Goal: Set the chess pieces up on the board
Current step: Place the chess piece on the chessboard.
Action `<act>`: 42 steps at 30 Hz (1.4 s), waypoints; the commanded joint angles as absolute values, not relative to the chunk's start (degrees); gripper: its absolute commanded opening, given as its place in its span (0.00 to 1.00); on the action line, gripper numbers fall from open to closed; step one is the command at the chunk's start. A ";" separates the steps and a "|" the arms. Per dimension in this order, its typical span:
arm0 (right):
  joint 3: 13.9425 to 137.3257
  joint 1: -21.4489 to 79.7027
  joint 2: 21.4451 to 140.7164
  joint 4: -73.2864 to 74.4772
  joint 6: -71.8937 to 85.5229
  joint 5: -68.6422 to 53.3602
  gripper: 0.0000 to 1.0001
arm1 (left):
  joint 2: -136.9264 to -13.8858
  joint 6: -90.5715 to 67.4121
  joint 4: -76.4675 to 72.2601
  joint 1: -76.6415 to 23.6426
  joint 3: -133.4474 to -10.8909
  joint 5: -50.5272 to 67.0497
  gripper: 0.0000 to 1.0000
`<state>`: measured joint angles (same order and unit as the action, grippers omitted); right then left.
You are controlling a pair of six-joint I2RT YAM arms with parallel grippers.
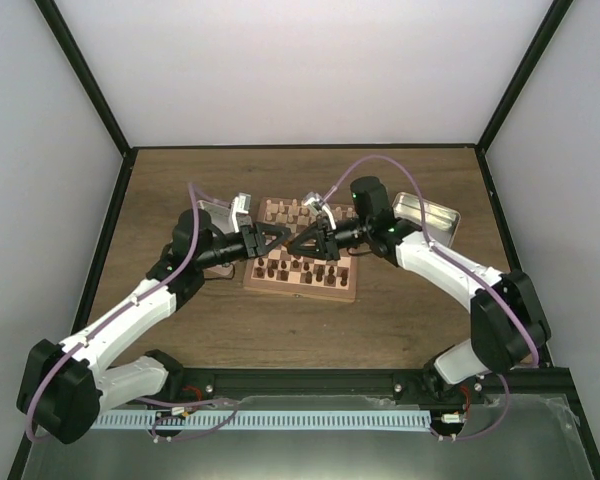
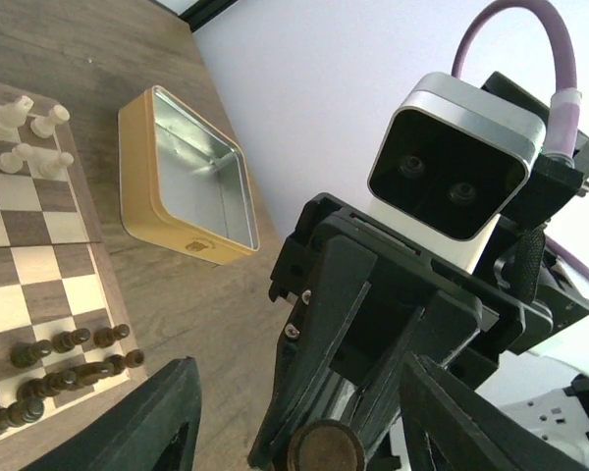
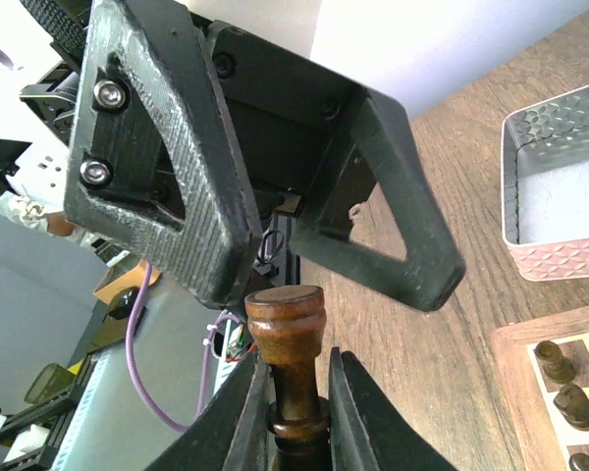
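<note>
Your right fingers (image 3: 247, 412) pinch a dark chess piece (image 3: 287, 329) by its stem, mid-air over the board (image 1: 298, 291). Its long axis points straight out at the left fingers (image 3: 172, 186), which are spread either side of its base. Probably no contact yet, hard to tell.

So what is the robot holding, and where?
The right gripper pinches a dark brown chess piece by its thin stem. The left gripper stands open at its end.
</note>
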<state>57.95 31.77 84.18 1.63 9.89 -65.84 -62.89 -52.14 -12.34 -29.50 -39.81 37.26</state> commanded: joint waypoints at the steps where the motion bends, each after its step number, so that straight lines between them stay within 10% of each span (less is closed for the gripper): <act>1: 61.31 32.63 85.40 3.58 7.30 -66.88 0.03 | -63.16 -53.64 -12.33 -29.27 -41.19 38.31 0.52; 11: 63.19 32.79 87.44 3.29 9.03 -65.24 0.03 | -65.29 -53.42 -12.34 -29.27 -41.38 40.39 0.38; 20: 64.20 32.79 88.67 2.58 11.62 -63.72 0.07 | -65.22 -52.08 -11.30 -29.27 -41.81 39.42 0.05; 33: 48.74 33.73 75.49 -26.28 44.93 -52.50 0.63 | -60.64 -53.83 -18.43 -29.27 -42.81 30.82 0.04; 42: 41.36 35.25 69.00 -43.46 66.24 -38.38 0.72 | -58.10 -60.52 -28.40 -29.27 -42.34 25.83 0.04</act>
<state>42.33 34.04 70.67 -33.30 53.74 -47.42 -59.75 -56.90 -21.12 -29.17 -41.15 28.97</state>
